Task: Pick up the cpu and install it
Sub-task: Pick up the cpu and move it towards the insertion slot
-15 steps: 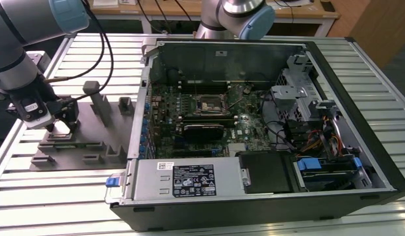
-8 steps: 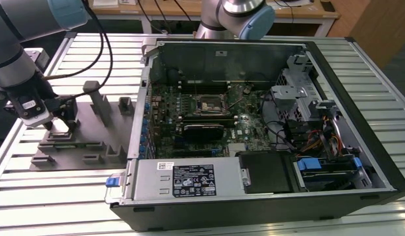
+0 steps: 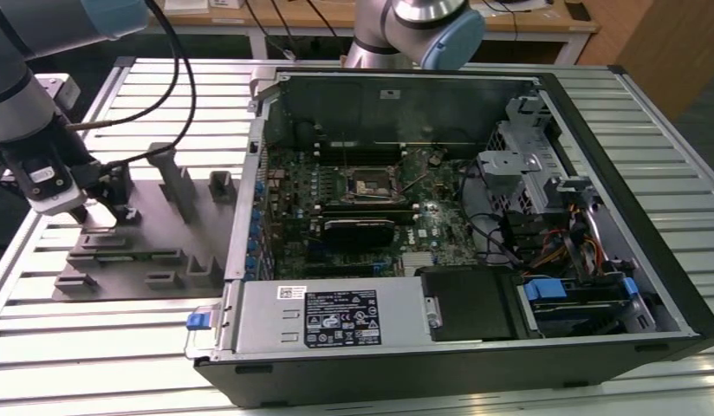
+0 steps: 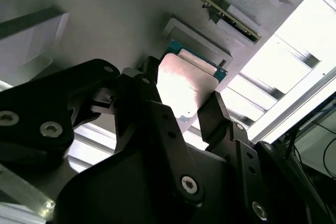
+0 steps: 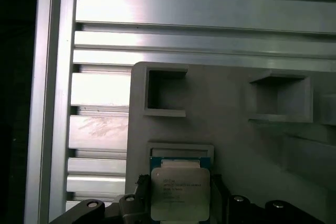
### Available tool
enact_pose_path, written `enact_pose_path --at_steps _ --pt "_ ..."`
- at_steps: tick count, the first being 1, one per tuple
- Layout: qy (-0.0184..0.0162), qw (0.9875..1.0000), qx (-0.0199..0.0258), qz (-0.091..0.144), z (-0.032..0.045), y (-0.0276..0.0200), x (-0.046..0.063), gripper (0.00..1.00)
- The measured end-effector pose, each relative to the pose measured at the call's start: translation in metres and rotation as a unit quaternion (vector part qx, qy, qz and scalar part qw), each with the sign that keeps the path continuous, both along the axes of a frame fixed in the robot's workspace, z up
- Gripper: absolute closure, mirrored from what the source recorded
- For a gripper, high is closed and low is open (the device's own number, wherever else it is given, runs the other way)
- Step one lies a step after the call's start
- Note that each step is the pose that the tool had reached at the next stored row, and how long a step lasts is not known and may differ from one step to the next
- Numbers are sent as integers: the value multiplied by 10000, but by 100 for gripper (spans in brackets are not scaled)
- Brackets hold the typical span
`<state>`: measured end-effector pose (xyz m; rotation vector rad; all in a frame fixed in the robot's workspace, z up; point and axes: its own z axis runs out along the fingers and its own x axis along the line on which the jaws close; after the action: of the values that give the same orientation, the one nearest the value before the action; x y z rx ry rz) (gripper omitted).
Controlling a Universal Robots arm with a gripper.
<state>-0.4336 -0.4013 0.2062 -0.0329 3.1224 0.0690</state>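
At grey tray (image 3: 126, 260) edge: gripper (image 3: 112, 208) low, fingers (image 4: 212, 114) part-spread flanking cpu (image 5: 179, 192); whether clamped, cannot tell. Tray posts (image 3: 172, 178) crowd close; open computer case (image 3: 664, 251) just beside tray, exterior view's right

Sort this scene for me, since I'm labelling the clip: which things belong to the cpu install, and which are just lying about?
In the job: cpu, gripper closed on it, tray, socket.
Just there: finned block, power supply, cables.
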Motion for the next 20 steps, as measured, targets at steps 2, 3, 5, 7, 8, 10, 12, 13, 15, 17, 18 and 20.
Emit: enact_pose_path --at_steps 2,3,5,7,8,10,12,13,15,17,18,20 --pt "0 10000 0 0 40 0 0 46" --pt "0 10000 0 0 62 0 0 46" --pt "-1 10000 0 0 100 0 0 46" --pt "-2 10000 0 0 135 0 0 46" --pt "-3 10000 0 0 152 0 0 46" --pt "-5 10000 0 0 184 0 0 46" --pt "-9 10000 0 0 215 0 0 46" --pt "-10 10000 0 0 228 0 0 46" --pt "-13 10000 0 0 259 0 0 46" --pt "-16 10000 0 0 293 0 0 46" --pt "-17 10000 0 0 311 0 0 46" --pt "-21 10000 0 0 347 0 0 46"
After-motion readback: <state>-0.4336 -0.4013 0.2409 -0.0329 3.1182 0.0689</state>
